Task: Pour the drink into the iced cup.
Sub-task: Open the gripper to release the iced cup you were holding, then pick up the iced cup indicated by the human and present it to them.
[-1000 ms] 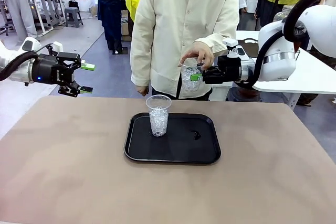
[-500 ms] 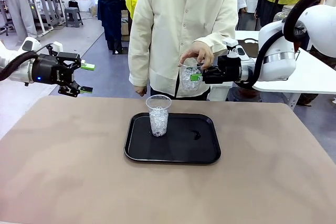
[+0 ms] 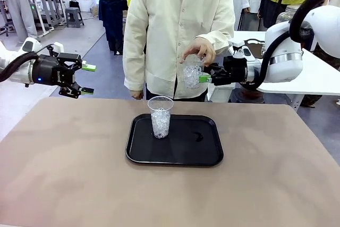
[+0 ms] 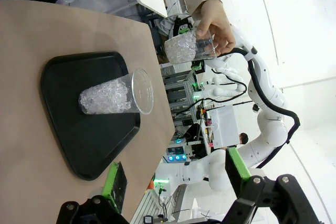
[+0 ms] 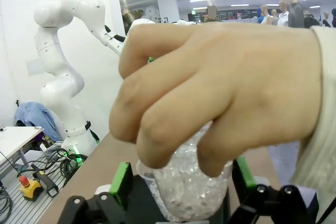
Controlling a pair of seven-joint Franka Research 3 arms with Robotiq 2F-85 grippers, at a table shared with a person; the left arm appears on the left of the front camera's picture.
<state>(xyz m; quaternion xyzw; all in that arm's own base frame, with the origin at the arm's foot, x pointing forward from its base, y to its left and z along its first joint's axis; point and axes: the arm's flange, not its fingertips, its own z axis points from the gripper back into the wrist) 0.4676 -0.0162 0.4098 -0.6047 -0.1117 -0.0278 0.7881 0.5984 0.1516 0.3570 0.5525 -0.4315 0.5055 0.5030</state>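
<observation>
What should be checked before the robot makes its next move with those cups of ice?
1. The person's hand holds the raised cup by its rim: ok.
2. The right gripper is open, with its pads on either side of that cup: ok.
3. Pads fully clear of the cup's wall: cannot tell.
4. The left gripper is open, empty and well away from both cups: ok.
5. The second cup stands upright on the tray, holding ice: ok.
6. A small dark speck on the tray is harmless: cannot tell.

Clear, glossy plastic cup (image 3: 160,116), smooth black plastic tray (image 3: 186,152), matt tan tabletop (image 3: 79,174).
</observation>
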